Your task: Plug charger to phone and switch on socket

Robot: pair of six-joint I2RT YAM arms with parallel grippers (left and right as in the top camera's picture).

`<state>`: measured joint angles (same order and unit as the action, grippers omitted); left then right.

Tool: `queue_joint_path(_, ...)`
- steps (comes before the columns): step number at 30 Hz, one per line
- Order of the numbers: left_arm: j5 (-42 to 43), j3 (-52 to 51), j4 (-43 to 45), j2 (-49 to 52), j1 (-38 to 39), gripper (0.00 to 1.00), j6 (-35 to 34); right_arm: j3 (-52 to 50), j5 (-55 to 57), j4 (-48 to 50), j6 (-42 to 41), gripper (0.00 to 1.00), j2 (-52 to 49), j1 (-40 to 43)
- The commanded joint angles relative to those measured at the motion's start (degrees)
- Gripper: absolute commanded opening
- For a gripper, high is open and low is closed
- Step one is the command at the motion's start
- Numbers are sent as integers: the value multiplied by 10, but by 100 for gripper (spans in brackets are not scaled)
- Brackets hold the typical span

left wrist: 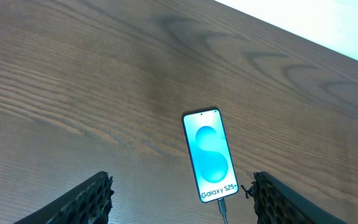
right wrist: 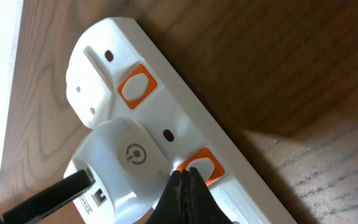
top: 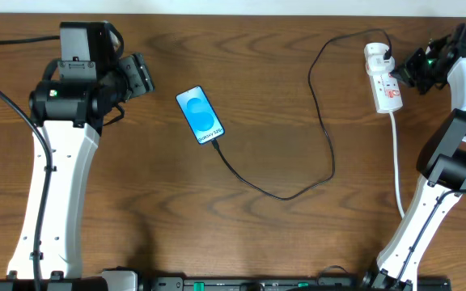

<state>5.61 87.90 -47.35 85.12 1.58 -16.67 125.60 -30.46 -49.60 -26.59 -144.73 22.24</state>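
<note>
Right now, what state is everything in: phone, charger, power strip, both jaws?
Phone, screen lit, charger connected.
Charger, plugged in at both ends, cable slack.
Power strip, adapter inserted; orange switch position unclear.
Left jaws, open, empty.
Right jaws, shut, tips at that switch.

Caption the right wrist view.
Shut right gripper at the lower orange switch of the power strip, beside a plugged-in white adapter.
</note>
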Motion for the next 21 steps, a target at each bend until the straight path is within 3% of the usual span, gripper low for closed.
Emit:
queue_joint_path(1,-7,1,1,6,-3,73,3,12,-41,13,-4,1,-15,-1)
queue_joint_path(21,-7,1,1,6,-3,73,3,12,-110,17,23,1,-35,7)
